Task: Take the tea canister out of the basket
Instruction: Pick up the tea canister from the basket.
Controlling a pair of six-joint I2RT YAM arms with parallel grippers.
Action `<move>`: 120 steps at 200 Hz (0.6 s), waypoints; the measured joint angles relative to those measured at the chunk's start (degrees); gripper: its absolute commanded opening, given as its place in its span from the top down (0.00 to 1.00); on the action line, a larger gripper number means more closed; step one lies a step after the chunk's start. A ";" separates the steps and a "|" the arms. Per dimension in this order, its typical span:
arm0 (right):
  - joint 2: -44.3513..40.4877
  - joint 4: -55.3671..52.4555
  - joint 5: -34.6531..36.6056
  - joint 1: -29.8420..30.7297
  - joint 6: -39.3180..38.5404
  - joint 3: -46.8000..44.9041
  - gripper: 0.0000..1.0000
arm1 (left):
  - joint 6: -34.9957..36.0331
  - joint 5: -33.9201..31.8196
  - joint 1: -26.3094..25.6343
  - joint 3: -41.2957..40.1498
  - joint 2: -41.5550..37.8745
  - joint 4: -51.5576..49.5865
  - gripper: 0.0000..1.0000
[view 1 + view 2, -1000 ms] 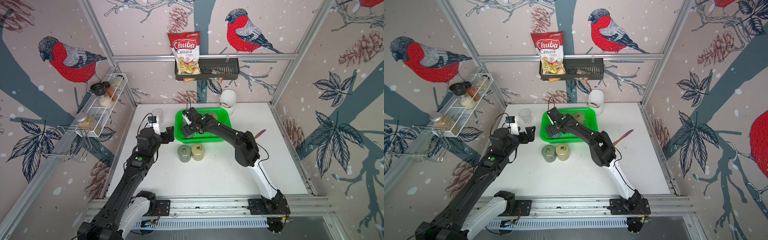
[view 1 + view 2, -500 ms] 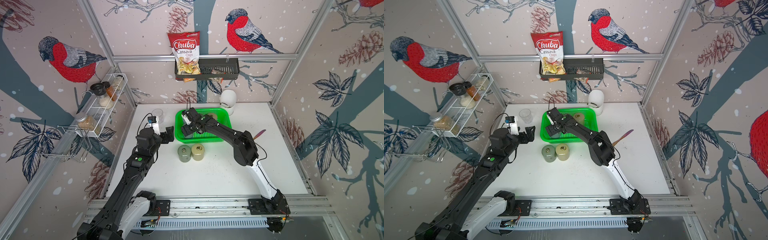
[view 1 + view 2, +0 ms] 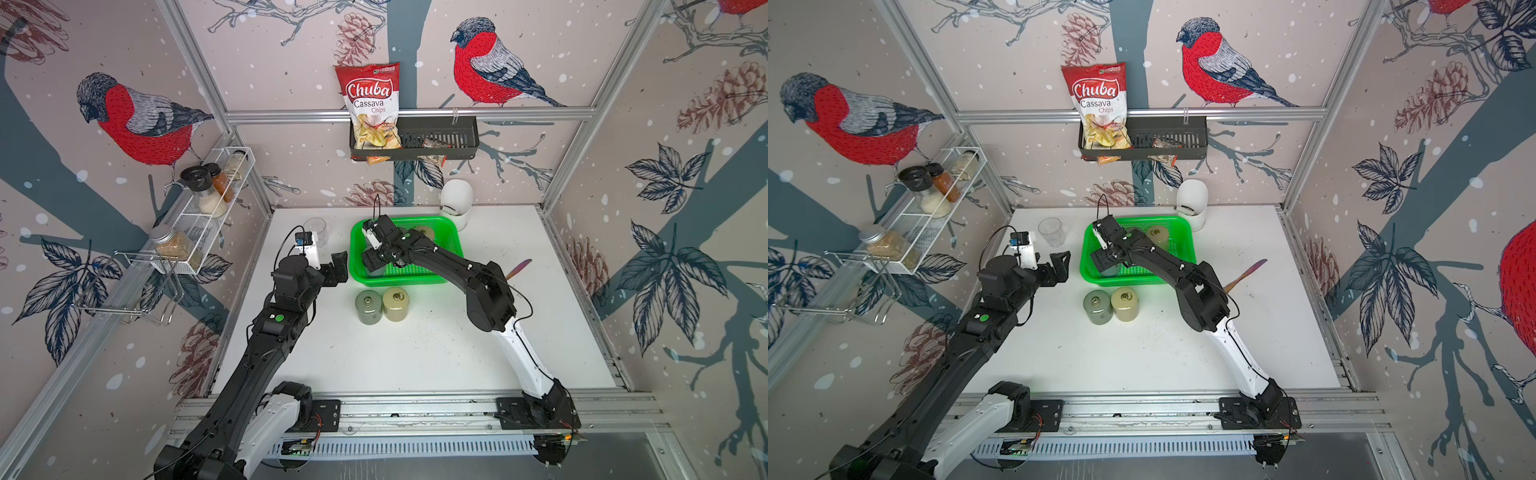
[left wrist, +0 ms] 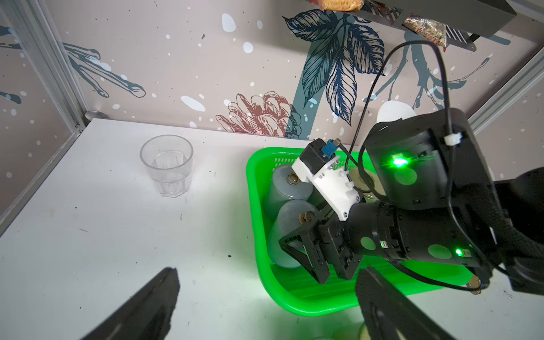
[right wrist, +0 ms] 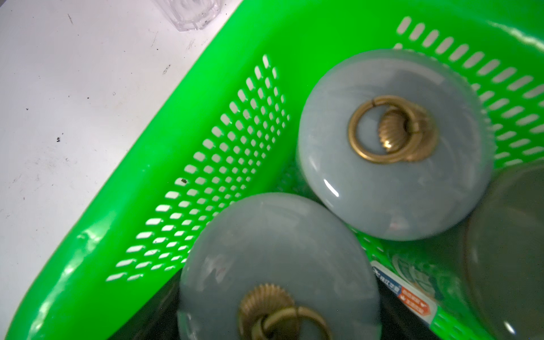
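Note:
The green basket (image 3: 399, 280) (image 3: 1125, 282) stands at the back middle of the table. My right gripper (image 3: 376, 262) (image 3: 1106, 259) reaches down into its near left corner and is shut on a grey-blue tea canister (image 5: 273, 250) (image 4: 287, 223), with a dark finger on each side of it. A second grey-blue canister (image 5: 391, 176) stands upright just behind it, and a beige one (image 3: 426, 232) stands further back in the basket. My left gripper (image 3: 336, 268) (image 4: 266, 273) hovers open just left of the basket, holding nothing.
Two canisters stand on the table in front of the basket, one olive (image 3: 368, 305) and one beige (image 3: 395, 303). A clear glass (image 3: 315, 228) stands left of the basket, a white pot (image 3: 456, 201) behind it, and a wooden utensil (image 3: 517, 268) to its right.
The right gripper's jaws have closed on the canister in the basket. Both arms otherwise stay where they were.

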 measured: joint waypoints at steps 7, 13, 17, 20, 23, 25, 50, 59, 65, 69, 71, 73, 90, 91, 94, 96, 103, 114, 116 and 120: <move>-0.11 -0.20 0.09 0.00 0.00 0.00 0.64 | 0.00 0.00 0.00 0.11 0.02 0.00 0.02; -0.26 -0.39 0.20 0.00 0.00 0.00 0.65 | 0.00 0.00 0.00 0.20 0.02 0.00 0.02; -0.39 -0.61 0.24 0.00 0.00 0.00 0.66 | 0.00 0.02 0.00 0.24 0.02 0.02 0.02; -0.50 -0.79 0.31 0.00 0.00 0.00 0.67 | 0.00 0.02 0.00 0.31 0.02 0.00 0.02; -0.57 -0.87 0.39 0.00 0.02 0.00 0.68 | 0.00 0.02 0.00 0.33 0.02 0.00 0.02; -0.66 -0.92 0.44 0.00 0.02 0.00 0.69 | 0.00 0.02 0.00 0.35 0.02 0.02 0.02; -1.92 -1.70 1.16 -0.11 -0.11 -0.07 0.80 | 0.00 0.02 0.00 0.57 -0.07 0.00 0.02; -2.62 -2.05 1.42 -0.11 -0.11 -0.13 0.87 | 0.00 0.02 0.00 0.57 -0.20 0.00 0.02; -3.23 -2.14 1.53 -0.13 -0.13 -0.26 0.93 | 0.00 0.02 0.00 0.57 -0.26 0.00 0.02; -3.63 -2.14 1.60 -0.13 -0.13 -0.39 0.96 | 0.00 0.02 0.00 0.57 -0.31 0.00 0.02; -3.93 -2.14 1.62 -0.13 -0.13 -0.50 0.98 | 0.00 0.02 0.00 0.57 -0.33 0.00 0.02; -4.15 -2.12 1.62 -0.13 -0.13 -0.61 1.00 | 0.00 0.02 0.00 0.57 -0.33 0.00 0.02; -6.91 -2.05 2.14 -0.13 -0.13 -1.97 1.00 | 0.00 0.02 0.00 0.57 -0.31 0.00 0.02; -7.06 -2.05 2.16 -0.13 -0.13 -2.05 1.00 | 0.00 0.02 0.00 0.57 -0.31 0.00 0.02; -7.61 -2.03 2.23 -0.13 -0.15 -2.36 1.00 | 0.00 0.04 0.00 0.57 -0.31 0.02 0.02; -8.07 -1.99 2.34 -0.13 -0.15 -2.67 1.00 | 0.00 0.04 0.00 0.57 -0.31 0.02 0.02; -9.46 -1.79 2.62 -0.13 -0.15 -3.58 1.00 | 0.00 0.04 0.00 0.57 -0.28 0.02 0.02; -11.67 -1.31 3.10 -0.26 -0.37 -5.25 1.00 | -0.02 0.13 0.00 0.57 -0.17 0.04 0.02; -12.22 -1.16 3.17 -0.26 -0.37 -5.66 1.00 | -0.02 0.20 0.00 0.57 -0.15 0.04 0.02; -12.96 -0.98 3.32 -0.28 -0.39 -6.21 1.00 | -0.04 0.26 0.00 0.57 -0.07 0.04 0.02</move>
